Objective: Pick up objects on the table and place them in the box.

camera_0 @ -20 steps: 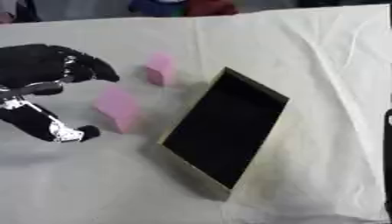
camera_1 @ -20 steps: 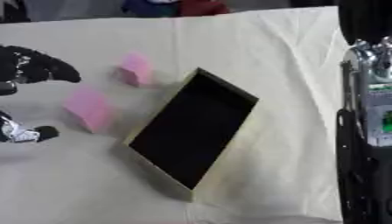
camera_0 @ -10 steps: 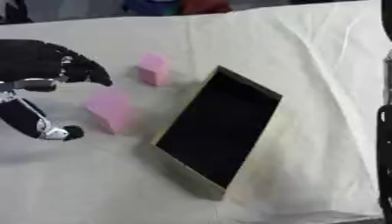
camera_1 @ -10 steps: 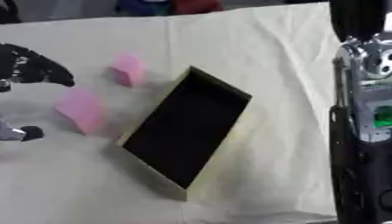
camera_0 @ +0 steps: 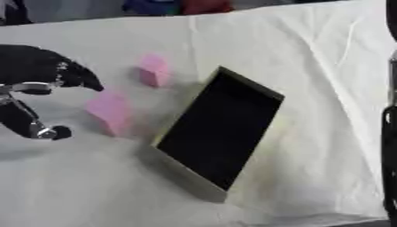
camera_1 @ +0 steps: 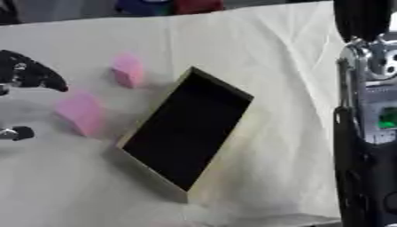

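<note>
We find the left hand (camera_0: 35, 84) fullest in the left eye view: fingers and thumb spread wide apart, gripping nothing. Just right of its thumb sits the nearer pink block (camera_0: 109, 111), untouched; a second pink block (camera_0: 153, 71) lies beyond it. Further right, the box (camera_0: 219, 126) stands open, with bare cloth (camera_0: 310, 53) past it. The right eye view best shows the right arm (camera_1: 372, 133) at the edge; we cannot tell that hand's state
</note>
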